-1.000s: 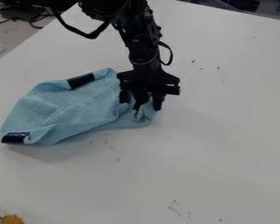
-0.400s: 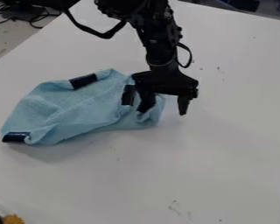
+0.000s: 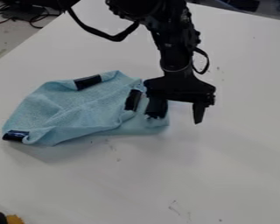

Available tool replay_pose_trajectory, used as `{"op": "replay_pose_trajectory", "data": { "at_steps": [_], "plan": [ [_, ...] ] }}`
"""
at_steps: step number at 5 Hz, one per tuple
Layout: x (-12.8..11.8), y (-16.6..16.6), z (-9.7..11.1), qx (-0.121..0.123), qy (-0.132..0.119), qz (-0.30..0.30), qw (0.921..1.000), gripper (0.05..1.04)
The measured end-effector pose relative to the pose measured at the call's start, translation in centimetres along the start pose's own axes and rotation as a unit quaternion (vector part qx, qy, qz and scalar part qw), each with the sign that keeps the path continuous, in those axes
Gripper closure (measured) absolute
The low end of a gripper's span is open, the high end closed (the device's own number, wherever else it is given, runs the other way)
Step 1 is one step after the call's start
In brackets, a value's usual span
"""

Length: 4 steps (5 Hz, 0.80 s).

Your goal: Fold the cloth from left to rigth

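A black robot arm (image 3: 176, 57) stands over a light-blue cloth (image 3: 78, 105) on a white bench (image 3: 224, 166), its hand (image 3: 177, 118) released, the fingers (image 3: 199, 111) spread apart. In the past second the hand has shifted to the right of the view and opened from a narrower stance, and the cloth's near-right edge has crept the same way. One finger is now over the cloth's right end, the other just beyond its edge. Whether the inner finger touches the fabric cannot be told.

The cloth lies rumpled at the left and centre of the bench, a dark patch (image 3: 87, 82) at its far edge, a second dark patch (image 3: 15, 135) at its left corner and a third dark patch (image 3: 133, 99) beside the hand. The change suggests a hold on the right end being let go and the fabric drawn along a little, but a clean left-to-right fold looks unfinished. The inner finger could drag the cloth further unless the hand lifts clear first
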<state>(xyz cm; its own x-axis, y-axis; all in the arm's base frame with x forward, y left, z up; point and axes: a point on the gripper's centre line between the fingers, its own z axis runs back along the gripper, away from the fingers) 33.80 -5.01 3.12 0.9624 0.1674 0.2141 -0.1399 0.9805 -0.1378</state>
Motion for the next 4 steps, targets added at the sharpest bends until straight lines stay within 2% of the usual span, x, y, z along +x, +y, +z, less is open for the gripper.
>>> {"op": "replay_pose_trajectory", "data": {
  "at_steps": [1, 2, 3, 4],
  "plan": [
    [0.8, -1.6, 0.9, -0.014, 0.0, -0.003, 0.9999, 0.082],
    [1.4, -3.3, 1.4, -0.016, 0.01, -0.003, 0.9998, 0.083],
    [1.2, -4.0, 1.5, -0.003, 0.008, -0.002, 1.0, 0.083],
    [0.7, -3.9, 2.2, 0.023, -0.019, -0.022, 0.9993, 0.082]
  ]
}}
